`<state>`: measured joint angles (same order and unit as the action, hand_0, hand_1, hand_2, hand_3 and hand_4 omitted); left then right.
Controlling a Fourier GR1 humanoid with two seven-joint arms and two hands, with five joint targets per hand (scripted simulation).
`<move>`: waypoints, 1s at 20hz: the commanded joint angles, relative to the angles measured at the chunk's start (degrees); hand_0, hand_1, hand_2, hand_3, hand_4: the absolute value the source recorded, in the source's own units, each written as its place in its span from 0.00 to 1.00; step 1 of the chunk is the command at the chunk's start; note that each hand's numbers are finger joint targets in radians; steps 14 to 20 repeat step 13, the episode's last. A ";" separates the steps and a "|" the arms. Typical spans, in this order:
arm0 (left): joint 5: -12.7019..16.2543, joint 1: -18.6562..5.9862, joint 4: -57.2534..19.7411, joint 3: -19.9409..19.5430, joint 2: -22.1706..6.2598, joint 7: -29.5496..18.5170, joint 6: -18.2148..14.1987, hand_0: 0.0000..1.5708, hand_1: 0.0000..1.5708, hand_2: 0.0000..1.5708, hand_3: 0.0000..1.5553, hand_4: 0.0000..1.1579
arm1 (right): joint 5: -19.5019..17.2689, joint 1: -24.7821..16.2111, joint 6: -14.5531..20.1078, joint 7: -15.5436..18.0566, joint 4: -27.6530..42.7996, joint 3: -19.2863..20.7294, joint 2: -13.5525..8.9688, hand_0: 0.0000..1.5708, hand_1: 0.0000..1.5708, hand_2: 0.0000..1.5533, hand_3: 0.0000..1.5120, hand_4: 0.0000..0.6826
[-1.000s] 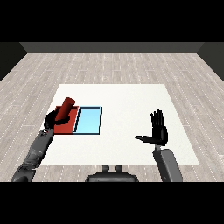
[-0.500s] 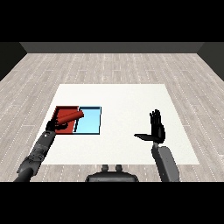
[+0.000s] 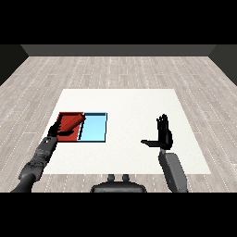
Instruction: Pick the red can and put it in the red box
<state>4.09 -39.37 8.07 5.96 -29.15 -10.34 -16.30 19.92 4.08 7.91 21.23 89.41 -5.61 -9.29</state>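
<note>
Head view: red can lies tilted in the red tray, which sits touching the light blue tray on the white worktop. Left hand at tray's near-left edge, beside can; can't tell if fingers curl. Right hand well apart, upright, fingers straight, thumb out, holding nothing.
</note>
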 commanded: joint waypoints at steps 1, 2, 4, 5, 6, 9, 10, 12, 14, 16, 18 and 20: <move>9.80 -1.48 6.52 -9.75 0.69 -10.09 3.80 0.00 0.00 0.00 0.00 0.00 | 0.47 -0.16 -1.06 0.41 0.17 -0.36 0.25 0.00 0.00 0.00 0.00 0.00; 11.55 -1.22 7.98 -11.47 0.84 -12.51 4.46 0.00 0.00 0.00 0.00 0.00 | 1.25 0.38 -0.97 0.38 0.50 -0.29 1.16 0.00 0.00 0.00 0.00 0.00; 14.07 0.43 11.99 -13.60 1.51 -20.90 9.70 0.30 0.30 0.30 0.00 0.00 | 0.44 -0.64 -0.71 1.00 0.51 -1.03 1.53 0.00 0.00 0.00 0.00 0.00; 16.43 -1.29 14.63 -15.13 4.26 -21.98 12.82 0.00 0.00 0.00 0.00 0.00 | 0.89 0.15 -2.32 1.31 -0.86 -0.54 0.55 0.00 0.00 0.00 0.00 0.00; 18.41 -0.70 16.99 -16.46 6.09 -25.12 15.28 0.00 0.00 0.00 0.00 0.00 | 0.72 0.18 -2.42 0.79 -0.65 0.03 -0.57 0.00 0.00 0.00 0.00 0.00; 22.17 1.59 22.57 -17.88 11.04 -30.16 21.30 0.00 0.00 0.00 0.00 0.00 | 0.23 -1.74 -2.37 1.55 0.37 0.37 -1.21 0.00 0.00 0.00 0.00 0.00; 22.01 4.37 24.69 -16.88 13.04 -32.71 22.70 0.00 0.00 0.00 0.00 0.00 | -0.37 0.61 -2.32 1.35 -1.18 -0.42 -0.57 0.00 0.00 0.00 0.00 0.00; 21.50 6.97 29.85 -14.66 15.92 -33.80 23.27 0.00 0.00 0.00 0.00 0.00 | -0.49 -1.34 -5.24 2.98 -1.35 -0.14 -2.73 0.00 0.00 0.00 0.00 0.00; 21.53 9.40 32.85 -13.81 17.21 -34.58 23.43 0.00 0.00 0.00 0.00 0.00 | -1.23 -0.53 -4.58 3.85 -2.61 -0.39 -1.83 0.00 0.00 0.00 0.00 0.00; 21.53 9.40 32.85 -13.81 17.21 -34.58 23.43 0.00 0.00 0.00 0.00 0.00 | -1.23 -0.53 -4.58 3.85 -2.61 -0.39 -1.83 0.00 0.00 0.00 0.00 0.00; 21.53 9.40 32.85 -13.81 17.21 -34.58 23.43 0.00 0.00 0.00 0.00 0.00 | -1.23 -0.53 -4.58 3.85 -2.61 -0.39 -1.83 0.00 0.00 0.00 0.00 0.00; 21.53 9.40 32.85 -13.81 17.21 -34.58 23.43 0.00 0.00 0.00 0.00 0.00 | -1.23 -0.53 -4.58 3.85 -2.61 -0.39 -1.83 0.00 0.00 0.00 0.00 0.00</move>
